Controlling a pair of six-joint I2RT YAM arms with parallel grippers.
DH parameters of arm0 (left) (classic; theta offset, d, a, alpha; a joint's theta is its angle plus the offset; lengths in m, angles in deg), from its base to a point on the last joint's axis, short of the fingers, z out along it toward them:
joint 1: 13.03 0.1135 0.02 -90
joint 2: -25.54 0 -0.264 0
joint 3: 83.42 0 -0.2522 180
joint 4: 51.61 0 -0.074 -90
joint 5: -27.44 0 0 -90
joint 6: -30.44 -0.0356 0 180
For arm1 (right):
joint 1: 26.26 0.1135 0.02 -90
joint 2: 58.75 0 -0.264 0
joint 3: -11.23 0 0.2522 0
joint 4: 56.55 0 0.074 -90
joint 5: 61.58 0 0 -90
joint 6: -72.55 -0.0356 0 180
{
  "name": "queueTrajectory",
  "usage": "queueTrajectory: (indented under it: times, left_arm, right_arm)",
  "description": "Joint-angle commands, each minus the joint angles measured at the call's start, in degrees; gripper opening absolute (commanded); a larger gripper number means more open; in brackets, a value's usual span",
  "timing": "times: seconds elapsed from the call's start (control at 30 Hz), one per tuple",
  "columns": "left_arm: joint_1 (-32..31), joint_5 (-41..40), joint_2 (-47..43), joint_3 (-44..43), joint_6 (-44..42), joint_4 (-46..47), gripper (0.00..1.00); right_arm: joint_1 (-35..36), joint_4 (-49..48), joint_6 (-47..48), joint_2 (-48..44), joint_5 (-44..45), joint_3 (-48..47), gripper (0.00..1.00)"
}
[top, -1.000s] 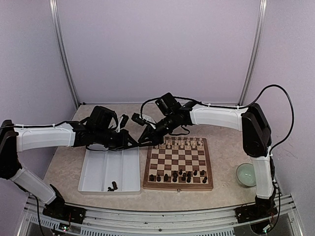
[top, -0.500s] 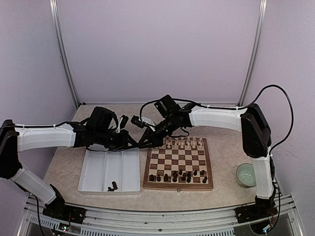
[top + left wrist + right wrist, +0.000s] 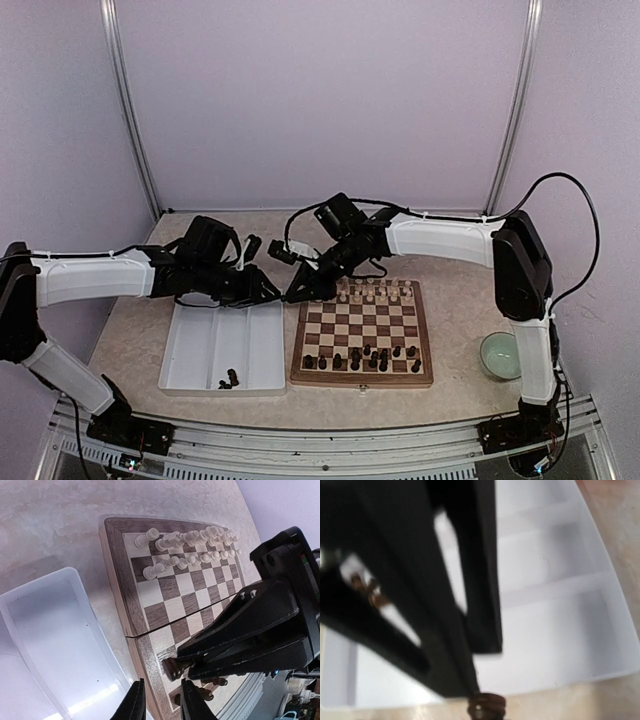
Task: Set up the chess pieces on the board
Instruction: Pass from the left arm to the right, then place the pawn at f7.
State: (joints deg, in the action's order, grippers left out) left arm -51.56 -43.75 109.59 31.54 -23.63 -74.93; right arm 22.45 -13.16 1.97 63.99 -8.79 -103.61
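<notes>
Dark chess piece (image 3: 174,668), lower centre: clamped at tips of right fingers (image 3: 225,641), left fingers (image 3: 134,704) apart below; shallow hold may let it drop.

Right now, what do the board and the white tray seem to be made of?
The board: probably wood with a smooth finish; grain shows on its brown frame. The tray: likely plastic, white and slightly translucent, with glossy moulded dividers.

beige mottled table (image 3: 130,340), white divided tray (image 3: 200,345) left, wooden chessboard (image 3: 362,381) centre, pale green bowl (image 3: 500,355) right
</notes>
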Motion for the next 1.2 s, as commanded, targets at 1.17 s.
queueTrajectory:
  times: [1.17]
  left_arm:
    - [13.89, -21.02, -4.79, -5.14, -27.11, -17.16, 0.29]
  right_arm:
    - [8.51, 37.96, 25.37, 1.06, 29.50, -1.86, 0.05]
